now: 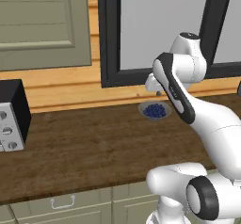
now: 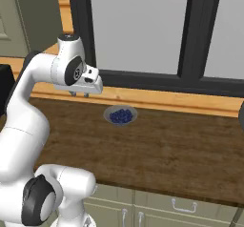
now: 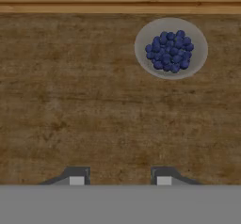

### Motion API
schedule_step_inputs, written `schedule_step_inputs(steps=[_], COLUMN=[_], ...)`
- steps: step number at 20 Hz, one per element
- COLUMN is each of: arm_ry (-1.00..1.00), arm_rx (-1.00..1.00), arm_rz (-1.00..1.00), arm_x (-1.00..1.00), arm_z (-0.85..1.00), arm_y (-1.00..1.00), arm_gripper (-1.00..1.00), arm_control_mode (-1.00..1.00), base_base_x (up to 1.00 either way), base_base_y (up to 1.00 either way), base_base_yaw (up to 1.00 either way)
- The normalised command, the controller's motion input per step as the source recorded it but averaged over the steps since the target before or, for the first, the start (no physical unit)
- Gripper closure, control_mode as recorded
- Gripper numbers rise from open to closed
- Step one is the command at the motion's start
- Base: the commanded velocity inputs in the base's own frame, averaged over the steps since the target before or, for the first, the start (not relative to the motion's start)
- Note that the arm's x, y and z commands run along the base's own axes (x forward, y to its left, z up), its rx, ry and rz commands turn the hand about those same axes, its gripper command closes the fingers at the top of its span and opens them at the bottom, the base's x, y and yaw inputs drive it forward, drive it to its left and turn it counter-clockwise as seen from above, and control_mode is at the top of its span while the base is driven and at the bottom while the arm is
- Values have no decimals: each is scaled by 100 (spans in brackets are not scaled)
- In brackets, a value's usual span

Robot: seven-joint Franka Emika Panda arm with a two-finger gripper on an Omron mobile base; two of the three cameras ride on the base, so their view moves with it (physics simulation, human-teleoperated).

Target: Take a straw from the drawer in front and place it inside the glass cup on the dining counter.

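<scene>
One tool [image 3: 120, 180], jaws part-open and empty, hovers over the table [image 3: 70, 100] near a blueberry bowl [image 3: 171, 48]; straw likely light, slippery: pinch mid-length.

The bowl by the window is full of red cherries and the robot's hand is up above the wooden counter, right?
Not cherries: the hand view shows the bowl full of blue berries. The rest is right: the gripper hangs above the wooden counter.

- worktop [image 3: 84, 105]: dark brown wood grain
- bowl [image 3: 171, 48]: pale grey, blue berries [image 3: 169, 51] inside
- wall strip [image 1: 70, 89]: light orange wood planks
- cabinets [image 1: 61, 204]: sage green
- window frame [image 2: 190, 35]: black
</scene>
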Motion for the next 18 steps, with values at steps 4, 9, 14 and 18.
schedule_step_inputs(steps=[4, 9, 14, 18], arm_ry=[0, 0, 0, 0], arm_rx=[0, 0, 0, 0], arm_rz=[0, 0, 0, 0], arm_x=[-1, 0, 0, 0], arm_z=[0, 0, 0, 0], arm_y=[0, 0, 0, 0], arm_gripper=[-100, -100, -100, -100], arm_control_mode=[100, 100, 100, 100], base_base_x=[-20, -43, -25, -5], base_base_y=[1, 15, 52, 72], base_base_yaw=[0, -3, -21, -25])
